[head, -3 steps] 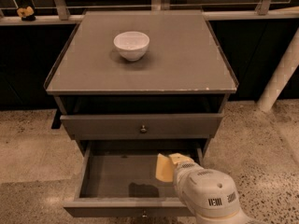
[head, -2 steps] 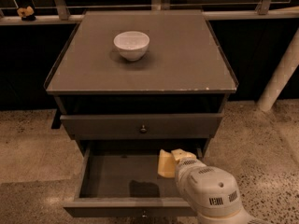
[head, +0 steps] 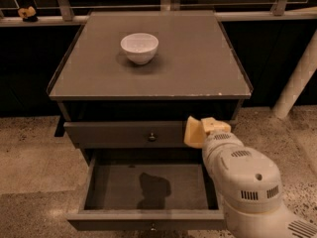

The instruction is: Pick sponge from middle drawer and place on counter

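The middle drawer (head: 115,183) stands pulled open, and its dark floor is bare apart from a shadow. My gripper (head: 203,129), at the end of the white arm (head: 242,177), is shut on the pale-yellow sponge (head: 192,133). It holds the sponge in the air above the drawer's right part, level with the upper drawer front (head: 124,134) and just below the counter's front edge. The grey counter (head: 193,63) lies above and behind the sponge.
A white bowl (head: 139,47) stands on the counter's back left part. A white post (head: 297,78) leans at the right of the cabinet. A rail runs behind it, with a small yellow object (head: 26,13) on the ledge at far left. Speckled floor surrounds the cabinet.
My gripper has risen with the sponge out of the middle drawer, up to the level of the upper drawer front. The drawer floor now shows bare.
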{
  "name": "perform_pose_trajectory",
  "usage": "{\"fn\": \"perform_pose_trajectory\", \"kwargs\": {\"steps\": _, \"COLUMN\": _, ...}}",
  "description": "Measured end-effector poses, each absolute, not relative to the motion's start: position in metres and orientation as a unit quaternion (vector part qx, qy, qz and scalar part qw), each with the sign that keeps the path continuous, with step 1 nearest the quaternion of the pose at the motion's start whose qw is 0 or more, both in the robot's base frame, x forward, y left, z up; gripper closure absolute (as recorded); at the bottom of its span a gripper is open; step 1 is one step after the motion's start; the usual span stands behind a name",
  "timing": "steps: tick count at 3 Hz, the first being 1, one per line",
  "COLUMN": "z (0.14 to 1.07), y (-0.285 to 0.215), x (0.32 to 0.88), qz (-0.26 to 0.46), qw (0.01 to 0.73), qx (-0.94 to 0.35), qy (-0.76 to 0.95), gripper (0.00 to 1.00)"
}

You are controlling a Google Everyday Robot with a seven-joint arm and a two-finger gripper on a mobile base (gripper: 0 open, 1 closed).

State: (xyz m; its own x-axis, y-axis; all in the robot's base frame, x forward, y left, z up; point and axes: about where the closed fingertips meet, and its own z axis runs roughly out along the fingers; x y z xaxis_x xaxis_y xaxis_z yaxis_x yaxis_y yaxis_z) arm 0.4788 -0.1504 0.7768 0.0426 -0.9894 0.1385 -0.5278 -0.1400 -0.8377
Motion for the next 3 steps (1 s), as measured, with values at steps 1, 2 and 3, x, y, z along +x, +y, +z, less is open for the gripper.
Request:
{"fn": "perform_pose_trajectory", "kwargs": {"steps": 1, "z": 0.857, "y": -0.166, "x": 0.502, "qz": -0.432, "qw": 0.334, "qx": -0.615, "qy": 0.569, "gripper": 1.0}}
{"fn": "perform_pose_trajectory", "kwargs": {"steps": 2, "z": 0.857, "y": -0.166, "x": 0.502, "qz": -0.432, "qw": 0.334, "qx": -0.615, "qy": 0.569, "gripper": 1.0}}
{"fn": "perform_pose_trajectory", "kwargs": {"steps": 3, "z": 0.867, "y": -0.161, "x": 0.524, "qz": -0.446, "qw": 0.343, "qx": -0.614, "qy": 0.554, "gripper": 1.0}}
